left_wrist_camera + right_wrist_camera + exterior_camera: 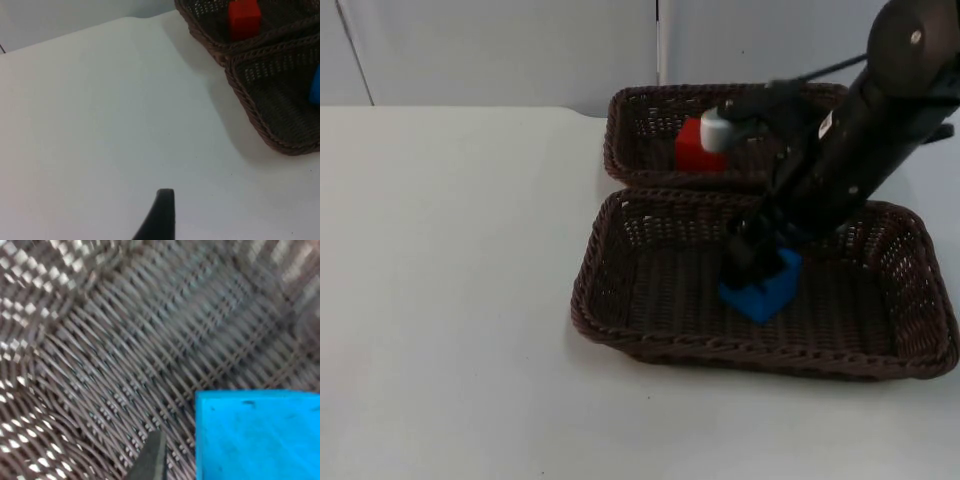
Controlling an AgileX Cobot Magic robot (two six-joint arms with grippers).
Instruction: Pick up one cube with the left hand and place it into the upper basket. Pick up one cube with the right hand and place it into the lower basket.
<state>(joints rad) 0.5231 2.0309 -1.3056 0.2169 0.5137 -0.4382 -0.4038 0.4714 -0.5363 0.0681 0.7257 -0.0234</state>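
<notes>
A blue cube [761, 287] lies on the floor of the lower basket [620, 335], a little right of its middle. My right gripper [750, 258] reaches down into this basket and sits right over the cube's far side. In the right wrist view the blue cube [257, 435] stands beside one black fingertip [150, 460], with a strip of wicker between them, so the gripper is open. A red cube [696, 148] rests in the upper basket [620, 150]. My left gripper [161, 217] waits over bare table, well to the left of both baskets. From there I see the red cube [244, 19].
The two brown wicker baskets stand edge to edge at the table's right half. The white table [450, 280] stretches wide to their left. A grey partition wall [500, 50] closes off the far side.
</notes>
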